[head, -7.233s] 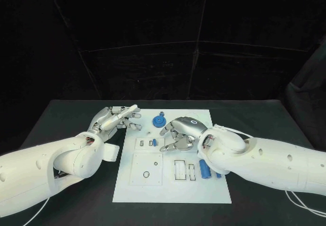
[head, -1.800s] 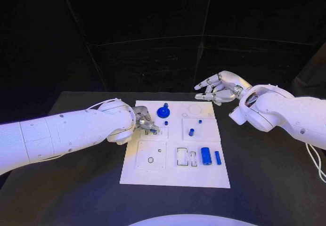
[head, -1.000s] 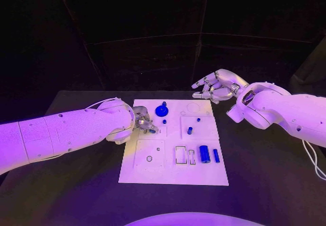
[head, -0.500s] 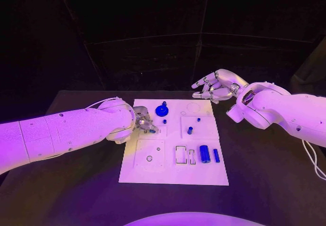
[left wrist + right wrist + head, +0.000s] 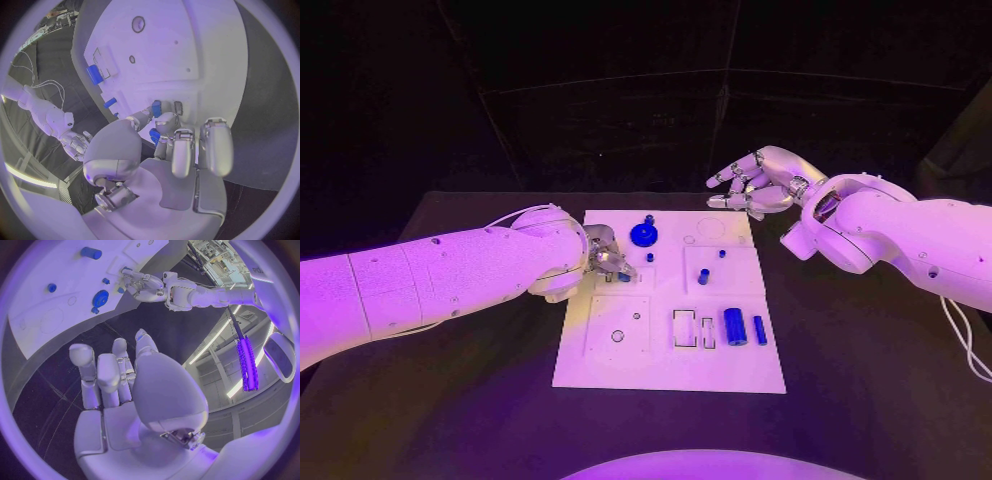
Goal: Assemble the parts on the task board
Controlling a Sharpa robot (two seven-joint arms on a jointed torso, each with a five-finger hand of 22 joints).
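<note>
The white task board (image 5: 661, 355) lies in the middle of the table. My left hand (image 5: 603, 258) is bent down over the board's left side and pinches a small blue part (image 5: 154, 135) between thumb and finger. Just beside it is a narrow slot (image 5: 178, 107). My right hand (image 5: 759, 185) hovers above the board's far right corner, fingers apart and holding nothing. A blue gear (image 5: 643, 236), two short pegs (image 5: 704, 275), a thick blue cylinder (image 5: 734, 326) and a slim blue bar (image 5: 760, 330) are on the board.
Rectangular cut-outs (image 5: 684, 329) and an oval hole (image 5: 616, 337) mark the board's near half. Black table (image 5: 877, 340) surrounds the board on all sides. In the right wrist view the gear (image 5: 100, 297) and my left hand (image 5: 147, 285) lie beyond the open fingers.
Since the oldest frame my right hand has lifted off the board's middle to its far right corner, and my left hand has come onto the slots. Over the last second nothing moves.
</note>
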